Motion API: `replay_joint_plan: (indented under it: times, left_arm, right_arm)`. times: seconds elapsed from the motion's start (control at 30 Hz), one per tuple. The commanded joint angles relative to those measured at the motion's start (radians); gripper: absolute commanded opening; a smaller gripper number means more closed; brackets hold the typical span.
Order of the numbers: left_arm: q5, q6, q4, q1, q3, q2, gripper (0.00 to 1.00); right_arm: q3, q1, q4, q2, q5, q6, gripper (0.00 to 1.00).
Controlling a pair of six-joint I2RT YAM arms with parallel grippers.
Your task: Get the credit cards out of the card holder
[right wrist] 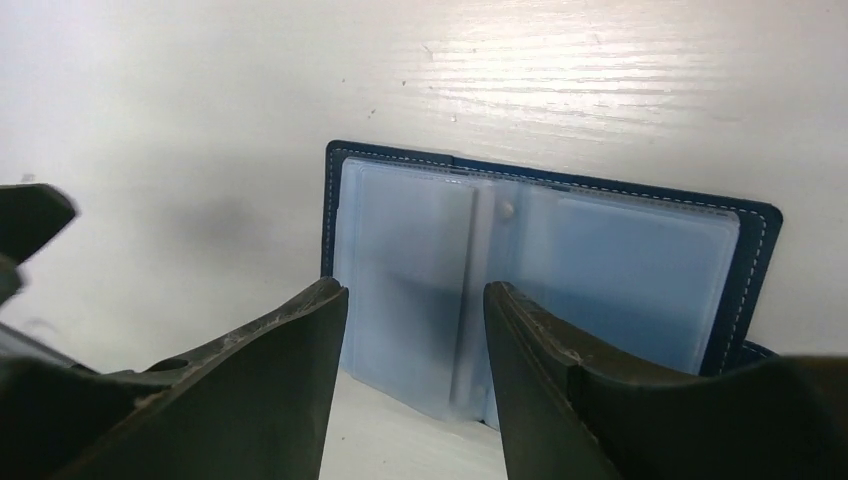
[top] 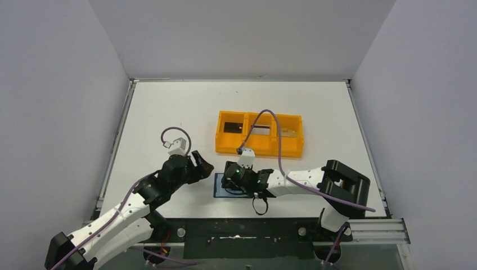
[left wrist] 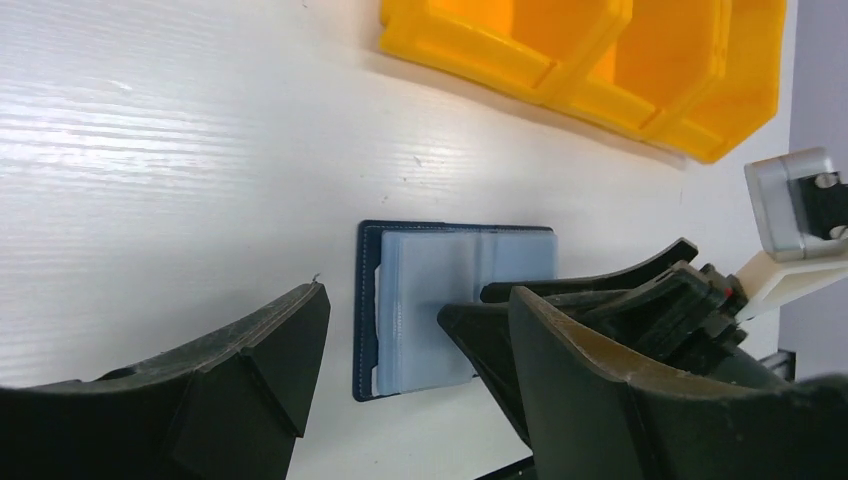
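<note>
Fingers of the right gripper [right wrist: 415, 290] stand spread and empty, low over the one card holder [right wrist: 620, 260]. It lies open on the bench [top: 169, 112] at lower centre of the top view. The left gripper [top: 203, 166], also spread and empty, reaches in from lower left, just beside it. Beyond, one orange tray [top: 260, 151] holds three credit cards [top: 231, 126], one per compartment.
</note>
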Motion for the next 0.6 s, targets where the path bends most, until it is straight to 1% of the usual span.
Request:
replay_joint_plan:
  times: [0.0, 0.13, 0.2, 0.27, 0.33, 0.4, 0.47, 0.57]
  left_arm:
    - [-0.124, -0.038, -0.101, 0.006, 0.018, -0.099, 0.66]
    - [-0.126, -0.040, -0.118, 0.008, 0.022, -0.119, 0.66]
    - [-0.120, -0.038, -0.116, 0.008, 0.025, -0.111, 0.66]
    - [-0.108, -0.036, -0.112, 0.009, 0.028, -0.096, 0.66]
    - [-0.094, -0.029, -0.098, 0.009, 0.030, -0.079, 0.66]
    - [-0.069, -0.020, -0.076, 0.009, 0.029, -0.062, 0.66]
    - [-0.037, -0.011, -0.045, 0.008, 0.025, -0.046, 0.66]
    - [0.024, 0.008, 0.019, 0.009, 0.014, -0.019, 0.66]
  right_arm:
    - [0.130, 0.039, -0.241, 0.075, 0.143, -0.031, 0.53]
    - [0.211, 0.053, -0.357, 0.147, 0.179, -0.012, 0.51]
    - [0.227, 0.057, -0.379, 0.162, 0.188, -0.005, 0.47]
    - [0.214, 0.057, -0.365, 0.158, 0.183, 0.000, 0.40]
    - [0.182, 0.056, -0.322, 0.138, 0.173, 0.000, 0.34]
    - [0.136, 0.051, -0.242, 0.098, 0.157, -0.004, 0.27]
    - [0.077, 0.037, -0.174, 0.064, 0.122, -0.007, 0.25]
    - [-0.033, 0.005, 0.009, 0.011, 0.031, -0.006, 0.25]
